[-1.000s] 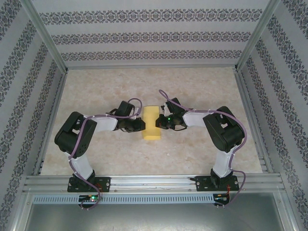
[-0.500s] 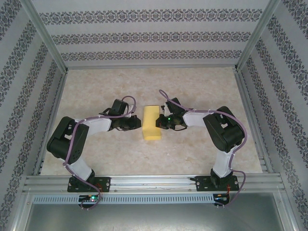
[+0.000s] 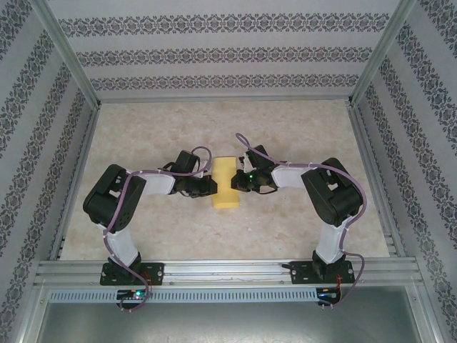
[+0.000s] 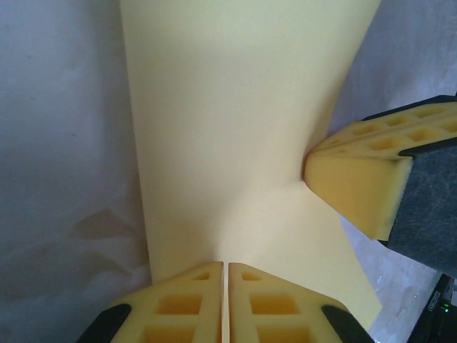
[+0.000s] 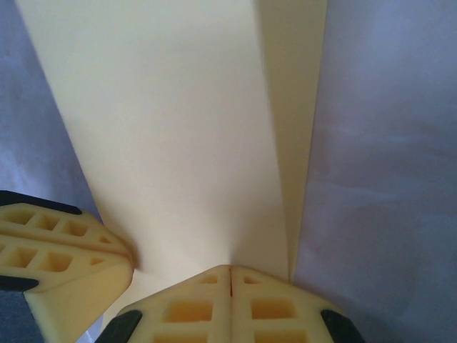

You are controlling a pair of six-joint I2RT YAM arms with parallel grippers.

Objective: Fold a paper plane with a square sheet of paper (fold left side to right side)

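left gripper (image 3: 208, 187) has swung back, clenched, to 9 o'clock of the paper (image 3: 226, 184) at table (image 3: 300, 229) centre; right gripper (image 3: 238, 181), clenched, pins 3 o'clock. we judge it light, floppy, slippery: pinch an edge.

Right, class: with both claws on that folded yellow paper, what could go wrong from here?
1. Buckling: the shut left claw and shut right claw press the folded pale-yellow sheet of paper from opposite sides; it dimples at the right claw, so it might crumple.
2. Uneven crease: the right wrist view shows a strip past the top layer's edge, so the layers may be misaligned.
3. Sliding: the smooth marbled table may let it slip.
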